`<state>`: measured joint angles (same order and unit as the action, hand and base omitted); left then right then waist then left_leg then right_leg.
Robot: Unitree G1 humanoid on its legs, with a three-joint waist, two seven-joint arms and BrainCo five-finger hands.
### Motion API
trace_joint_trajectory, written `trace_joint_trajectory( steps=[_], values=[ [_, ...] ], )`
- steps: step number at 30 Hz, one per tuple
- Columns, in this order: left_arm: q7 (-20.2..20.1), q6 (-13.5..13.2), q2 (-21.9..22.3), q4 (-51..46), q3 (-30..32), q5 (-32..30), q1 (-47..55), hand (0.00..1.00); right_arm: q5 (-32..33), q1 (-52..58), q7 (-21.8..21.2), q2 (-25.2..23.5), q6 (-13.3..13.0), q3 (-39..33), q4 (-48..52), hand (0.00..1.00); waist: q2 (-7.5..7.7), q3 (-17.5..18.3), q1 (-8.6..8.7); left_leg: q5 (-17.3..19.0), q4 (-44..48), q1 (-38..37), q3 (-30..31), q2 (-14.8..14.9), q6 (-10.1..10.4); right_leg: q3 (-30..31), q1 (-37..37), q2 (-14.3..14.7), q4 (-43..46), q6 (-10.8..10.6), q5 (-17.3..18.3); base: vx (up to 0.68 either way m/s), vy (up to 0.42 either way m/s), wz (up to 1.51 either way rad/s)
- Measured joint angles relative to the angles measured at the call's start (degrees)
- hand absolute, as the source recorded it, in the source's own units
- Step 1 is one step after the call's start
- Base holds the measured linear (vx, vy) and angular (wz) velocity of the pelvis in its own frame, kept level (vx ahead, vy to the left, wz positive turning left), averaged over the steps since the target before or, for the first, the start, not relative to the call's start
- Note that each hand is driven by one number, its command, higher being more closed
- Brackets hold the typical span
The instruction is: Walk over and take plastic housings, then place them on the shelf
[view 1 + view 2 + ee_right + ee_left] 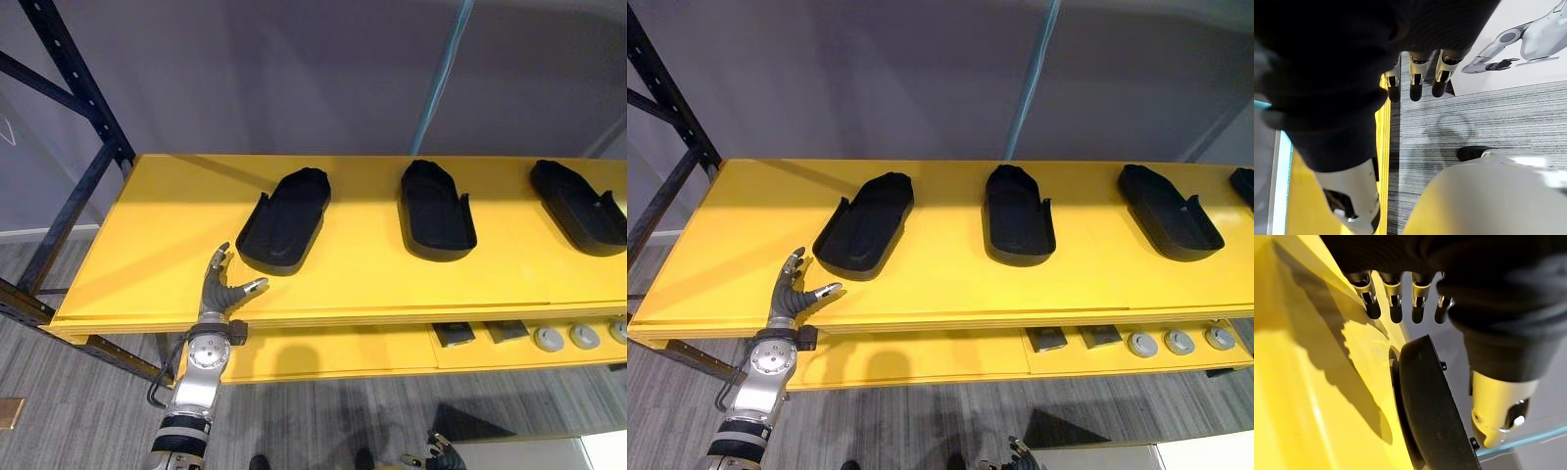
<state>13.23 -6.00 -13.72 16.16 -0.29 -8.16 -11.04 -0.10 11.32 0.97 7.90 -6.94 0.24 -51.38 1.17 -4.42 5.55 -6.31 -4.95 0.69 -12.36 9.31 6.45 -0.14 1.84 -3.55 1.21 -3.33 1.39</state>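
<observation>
Several black plastic housings lie on the yellow shelf (147, 245): a left housing (286, 217), a middle housing (436, 208) and a right housing (578, 206), with another at the edge (1244, 184). My left hand (220, 286) hovers at the shelf's front edge, just left of and in front of the left housing, open, fingers straight, holding nothing. In the left wrist view its fingers (1396, 301) and thumb (1498, 416) are spread, with that housing (1432, 406) just beyond them and apart from them. My right hand (436, 455) hangs low by the floor, fingers (1415, 81) relaxed and empty.
A lower yellow shelf holds small grey round parts (566, 338) and dark flat parts (456, 335). A dark blue rack upright (78, 98) stands at the left and a teal pole (441, 69) behind. A grey wall backs the shelf. A white surface (529, 455) is at the lower right.
</observation>
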Motion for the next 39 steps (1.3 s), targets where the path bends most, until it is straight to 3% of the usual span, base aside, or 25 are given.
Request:
trace_joint_trajectory(
  steps=[16, 28, 39],
  values=[
    [-0.7, -0.1, -1.3, 1.1, -5.7, -1.7, -2.1, 0.0, -0.3, -0.1, 0.0, 0.1, 0.0, 1.0, 0.0, 0.0, 0.59, -0.3, 0.41, 0.1, 0.0, -0.4, 0.1, 0.0, 0.1, -0.3, -0.8, 0.0, -0.5, 0.0, 0.0, 0.0, 0.0, 0.0],
    [-1.2, -0.8, 1.0, 0.4, -9.2, -2.2, -2.1, 0.0, -1.0, -0.3, 0.0, 0.1, 0.0, 1.0, -0.2, 0.0, 0.58, -0.3, 0.4, 0.1, 0.0, -0.4, 0.1, 0.0, 0.2, -0.4, -1.3, 0.0, -0.7, 0.0, -0.1, 0.0, 0.0, 0.0],
    [-0.9, -0.5, 3.0, -2.5, -8.1, -2.2, -0.5, 0.0, -1.0, -0.7, 0.3, 0.1, 0.0, 1.0, -1.1, 0.0, 0.5, -0.4, 0.46, 0.1, 0.0, -0.7, 0.1, 0.0, 0.2, -0.4, -1.6, 0.0, -0.7, 0.0, -0.1, 0.0, 0.0, 0.0]
  ],
)
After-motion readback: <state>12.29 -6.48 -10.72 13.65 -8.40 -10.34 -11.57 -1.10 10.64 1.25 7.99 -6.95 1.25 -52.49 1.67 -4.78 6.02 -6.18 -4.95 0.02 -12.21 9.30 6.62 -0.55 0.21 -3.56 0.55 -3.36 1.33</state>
